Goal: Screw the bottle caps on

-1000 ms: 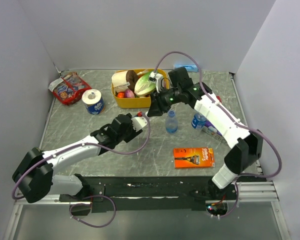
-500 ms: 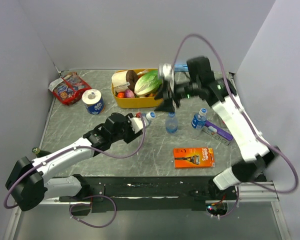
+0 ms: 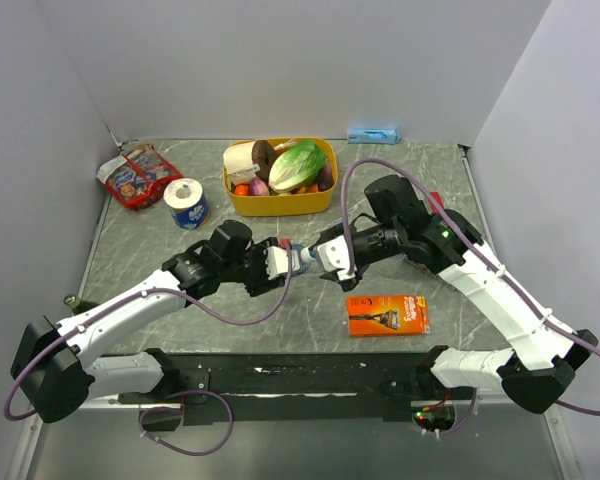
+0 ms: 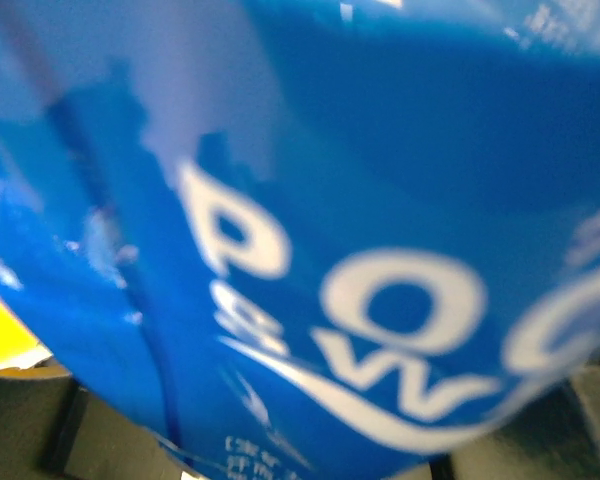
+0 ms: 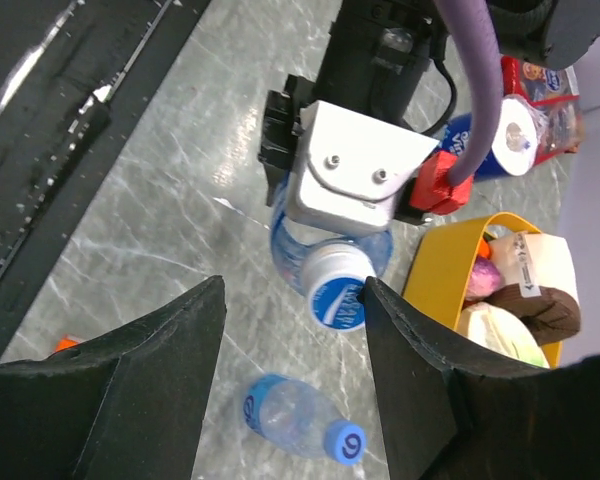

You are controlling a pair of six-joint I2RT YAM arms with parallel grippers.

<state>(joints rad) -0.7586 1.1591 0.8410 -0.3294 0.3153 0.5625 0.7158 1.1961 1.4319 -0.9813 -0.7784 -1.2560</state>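
Observation:
My left gripper (image 3: 278, 263) is shut on a clear bottle (image 3: 300, 258) and holds it off the table on its side, neck pointing right. The bottle's blue label (image 4: 360, 250) fills the left wrist view, so those fingers are hidden there. A bottle cap (image 5: 337, 297), white-sided with a blue top, sits on the neck. My right gripper (image 5: 292, 285) faces that cap with its jaws open. The cap lies between them, close to the right finger (image 5: 430, 370). A second bottle (image 5: 295, 410) with a blue cap (image 5: 345, 442) stands on the table below.
A yellow tub (image 3: 280, 207) of food stands at the back, with a toilet roll (image 3: 187, 202) and a snack bag (image 3: 137, 175) to its left. An orange razor box (image 3: 387, 313) lies in front of my right arm. A blue pack (image 3: 372, 134) lies by the back wall.
My right gripper came from beside the yellow tub to the cap end of the held bottle, and its jaws opened. My left gripper carried the bottle a little to the right.

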